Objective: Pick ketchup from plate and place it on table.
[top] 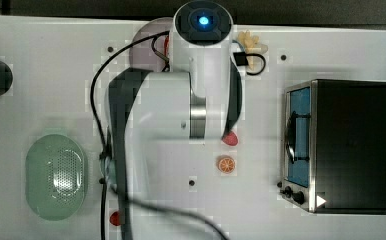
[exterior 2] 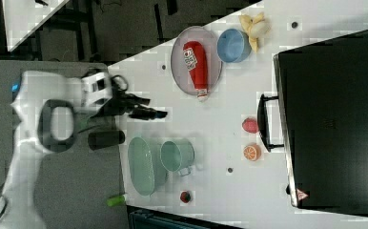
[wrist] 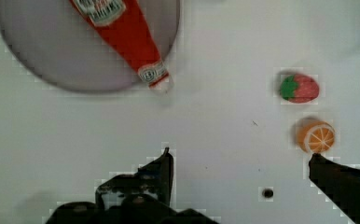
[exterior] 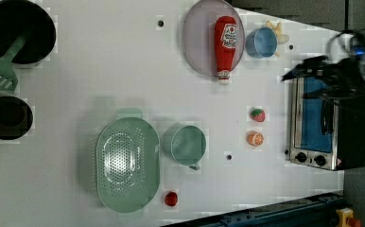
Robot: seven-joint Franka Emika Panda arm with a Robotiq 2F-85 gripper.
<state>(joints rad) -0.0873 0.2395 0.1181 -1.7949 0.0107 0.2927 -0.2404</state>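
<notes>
The red ketchup [exterior: 225, 45] bottle lies flat on the pale lilac plate [exterior: 200, 42], its whitish cap poking past the rim onto the white table [exterior: 100, 71]. The wrist view has the ketchup [wrist: 127, 35] and plate [wrist: 52, 56] ahead of my gripper [wrist: 239, 155], whose fingers stand wide apart with nothing between them. In the right view the gripper [exterior 2: 148, 112] hangs well to the right view's left of the ketchup [exterior 2: 197, 62], apart from it. In the top view the arm covers the right part of the plate [top: 146, 35].
A blue bowl [exterior: 261, 42] and a banana sit beside the plate. A strawberry [exterior: 257, 115] and an orange slice [exterior: 255, 138] lie before the toaster oven [exterior: 322, 123]. A green perforated dish [exterior: 127, 163], a green cup [exterior: 187, 144], a small red fruit [exterior: 170, 198] and black pots [exterior: 20, 30] stand farther off.
</notes>
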